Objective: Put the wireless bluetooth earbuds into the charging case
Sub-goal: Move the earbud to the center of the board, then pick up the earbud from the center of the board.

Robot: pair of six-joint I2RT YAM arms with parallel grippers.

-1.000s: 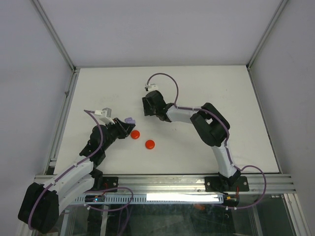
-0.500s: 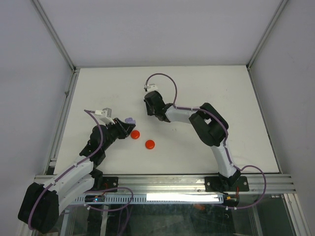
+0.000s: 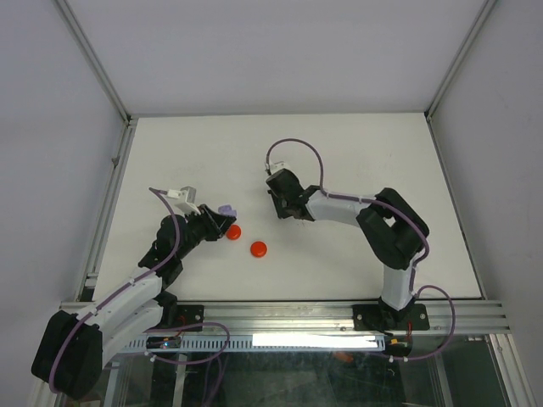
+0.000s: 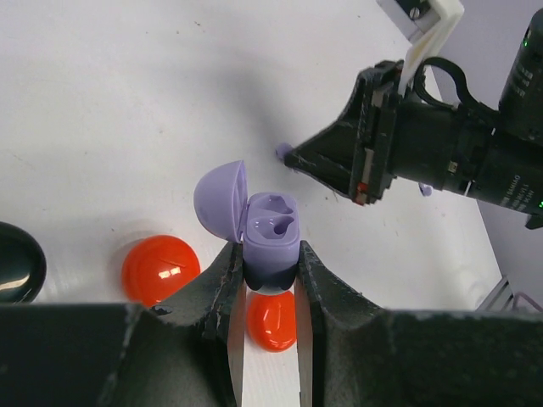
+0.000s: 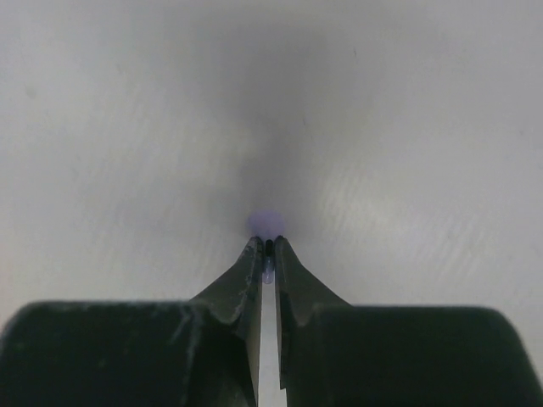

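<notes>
**A:** The right claw (image 5: 268, 246) is seen pinched almost shut. A lavender earbud (image 5: 267, 224) is nipped at the very tips, with its rounded end left poking out beyond them.

**B:** A tip grip, it is judged, so that the bud's body is left free for seating. Is it lifted?

**A:** That cannot be told. The table (image 5: 407, 127) is close beneath, and a soft shadow is cast around the bud.

**B:** And across the way?

**A:** The left claw (image 4: 268, 254) is narrowed onto the charging case (image 4: 271, 229), which is clamped by its lower body. The lid (image 4: 221, 191) is folded back on the side away from the right arm, and the sockets are turned upward.

**B:** Held so, presumably, that the case is steadied and its mouth is offered to the incoming arm.

**A:** Bud and case are near each other but apart, with bare table between them. Two red discs (image 4: 159, 267) are seen just beside the left claw.

**B:** So nothing is inserted yet. A short carry and careful alignment over a socket are called for.
</notes>
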